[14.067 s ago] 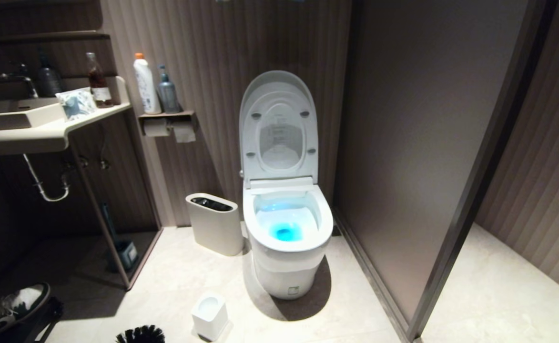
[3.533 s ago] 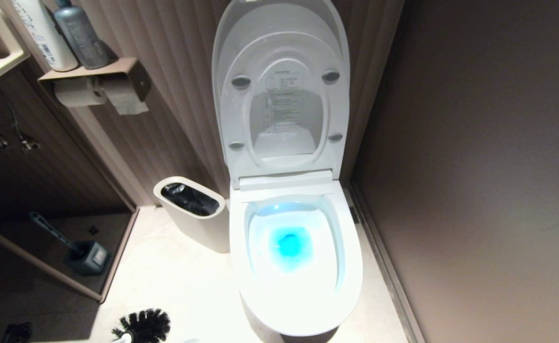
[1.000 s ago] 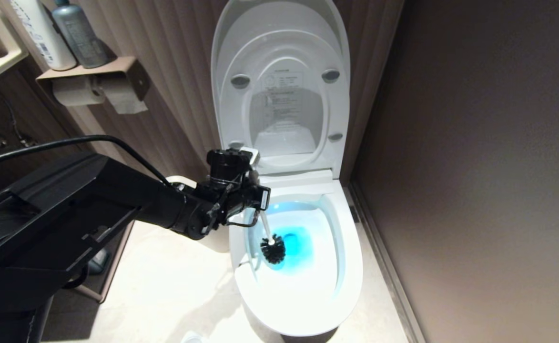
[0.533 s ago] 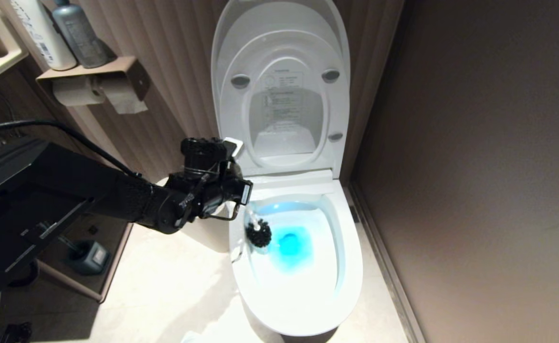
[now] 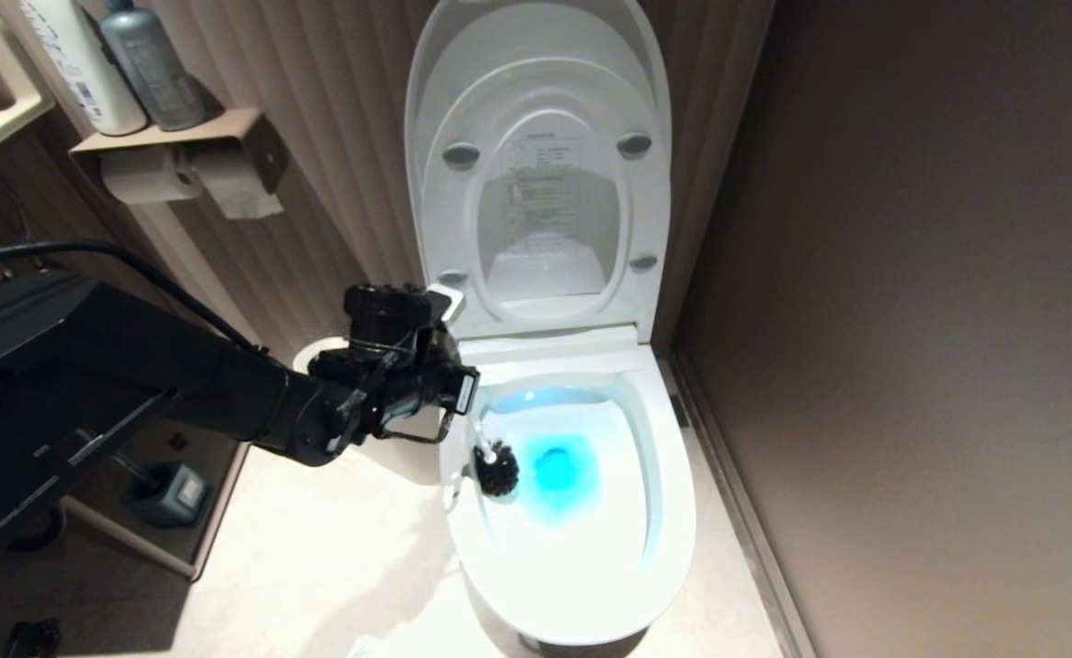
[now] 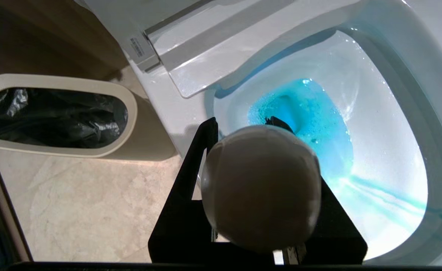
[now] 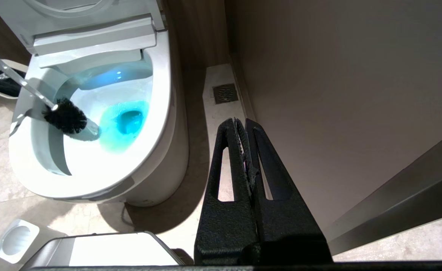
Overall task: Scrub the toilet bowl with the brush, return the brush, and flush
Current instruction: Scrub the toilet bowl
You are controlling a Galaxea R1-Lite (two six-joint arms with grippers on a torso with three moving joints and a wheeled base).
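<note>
Left gripper (image 5: pixel 458 395) at the toilet bowl's (image 5: pixel 673 539) left rim, fingers pinching the brush (image 7: pixel 65 116) by its white handle. Handle slants down into the bowl, likely so the black bristle head presses the left inner wall beside the blue water. Against a second ago, the head sits further left and up the wall, off the pool. Right gripper (image 7: pixel 242 126) parked over the floor beside the bowl, fingers pressed together. Brush holder (image 7: pixel 15 236) waits on the floor.

Black-bristled brush (image 5: pixel 496 467) tilted inside open toilet bowl (image 5: pixel 673 539)
</note>
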